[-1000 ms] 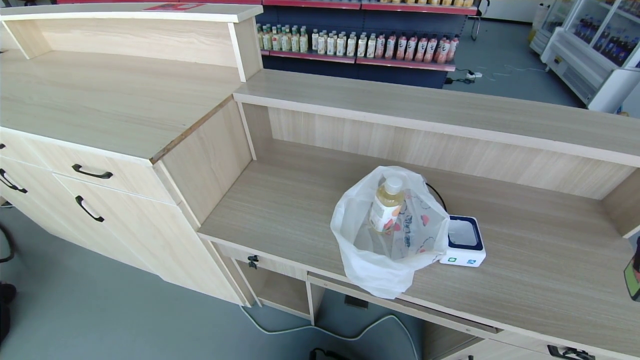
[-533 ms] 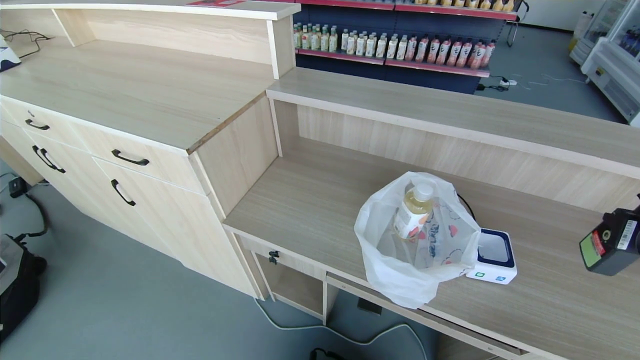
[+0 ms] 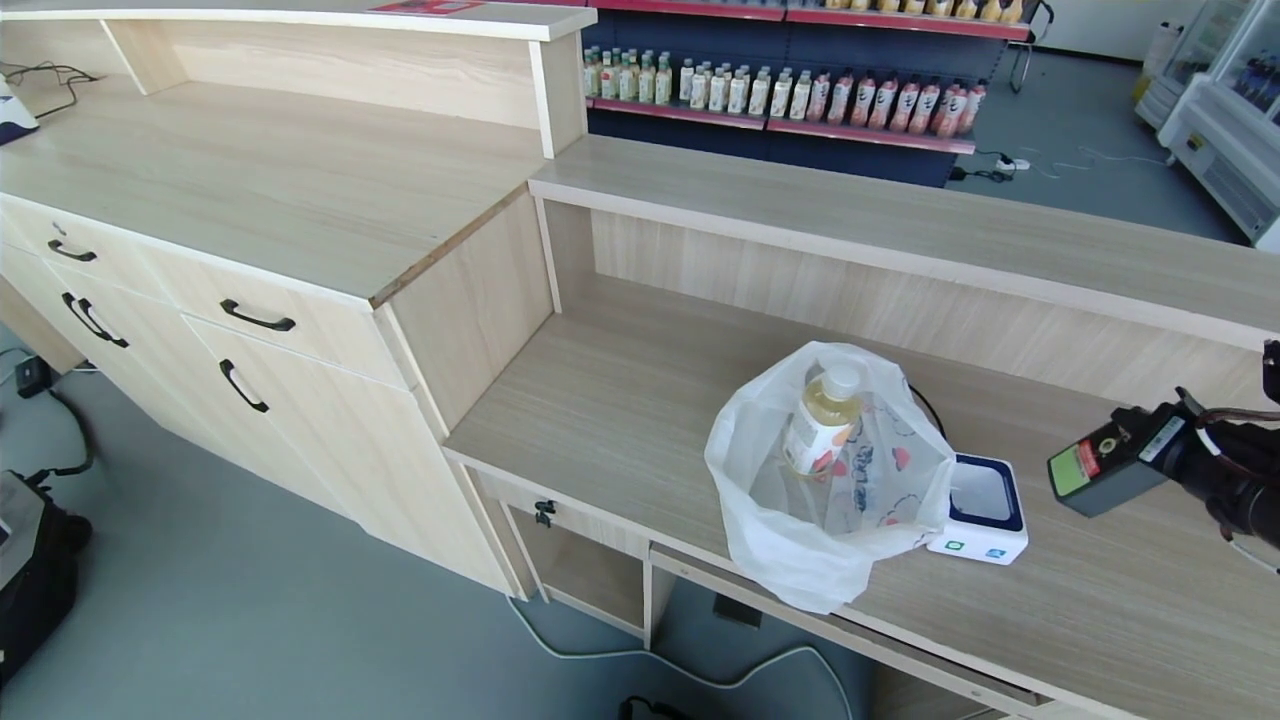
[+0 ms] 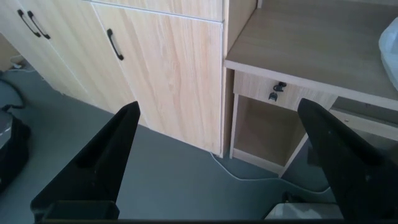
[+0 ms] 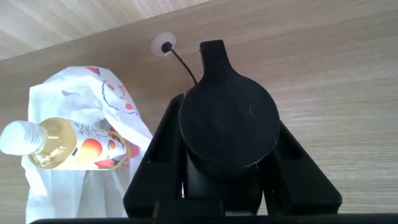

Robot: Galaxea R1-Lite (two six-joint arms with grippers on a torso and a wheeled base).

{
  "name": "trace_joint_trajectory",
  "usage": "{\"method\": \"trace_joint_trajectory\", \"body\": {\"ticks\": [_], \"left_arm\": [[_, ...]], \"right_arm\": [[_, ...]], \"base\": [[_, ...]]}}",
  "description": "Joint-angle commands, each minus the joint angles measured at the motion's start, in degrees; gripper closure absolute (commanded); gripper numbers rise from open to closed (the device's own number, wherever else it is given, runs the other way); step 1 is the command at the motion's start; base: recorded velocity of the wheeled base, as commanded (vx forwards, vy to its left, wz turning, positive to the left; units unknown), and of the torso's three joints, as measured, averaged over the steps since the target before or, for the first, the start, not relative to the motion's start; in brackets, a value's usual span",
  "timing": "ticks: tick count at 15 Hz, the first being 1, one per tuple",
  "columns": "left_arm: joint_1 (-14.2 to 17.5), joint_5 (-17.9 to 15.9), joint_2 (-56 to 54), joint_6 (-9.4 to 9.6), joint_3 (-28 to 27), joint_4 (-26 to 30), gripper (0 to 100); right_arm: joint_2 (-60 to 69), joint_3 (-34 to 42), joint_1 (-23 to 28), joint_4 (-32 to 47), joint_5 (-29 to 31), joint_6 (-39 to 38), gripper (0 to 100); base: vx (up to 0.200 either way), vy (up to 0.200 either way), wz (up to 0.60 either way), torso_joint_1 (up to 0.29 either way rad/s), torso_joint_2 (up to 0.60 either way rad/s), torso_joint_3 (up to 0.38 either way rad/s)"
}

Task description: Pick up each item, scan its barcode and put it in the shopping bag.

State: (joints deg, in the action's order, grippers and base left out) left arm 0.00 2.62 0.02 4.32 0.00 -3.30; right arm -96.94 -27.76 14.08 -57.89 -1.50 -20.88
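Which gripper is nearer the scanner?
Right. The right gripper, holding a dark item, hovers beside the scanner; the left gripper hangs over the floor, off the counter.

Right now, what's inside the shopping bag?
One bottle of pale drink, white cap up, in the shopping bag. The bag's folds cover its bottom; anything lower can't be seen.

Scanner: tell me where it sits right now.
In the head view, the scanner sits on the lower counter about midway between its front edge and the back panel, just right of the bag. The black container in the right end effector hovers farther right.
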Motion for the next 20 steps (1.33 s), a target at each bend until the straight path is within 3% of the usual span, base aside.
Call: {"method": "trace_joint_trajectory", "body": {"ticks": [1,13,20], "left_arm": [[0.00,0.02,-0.02,-0.01,0.00,-0.04,0],[0.00,0.02,-0.02,-0.01,0.00,-0.04,0],[0.00,0.02,-0.02,-0.01,0.00,-0.04,0]], "right_arm": [[-6.16,0.07,0.07,-3.28,-3.16,-2.06,100],[-11.87,-0.63,0.07,-11.19,-16.61,-3.99,100],[-15.56,-1.07,-0.28,-14.44,-17.40,0.84,100]], "base": [[0.000,0.000,0.00,0.000,0.00,0.000],[0.000,0.000,0.00,0.000,0.00,0.000],[0.000,0.000,0.00,0.000,0.00,0.000]]}}
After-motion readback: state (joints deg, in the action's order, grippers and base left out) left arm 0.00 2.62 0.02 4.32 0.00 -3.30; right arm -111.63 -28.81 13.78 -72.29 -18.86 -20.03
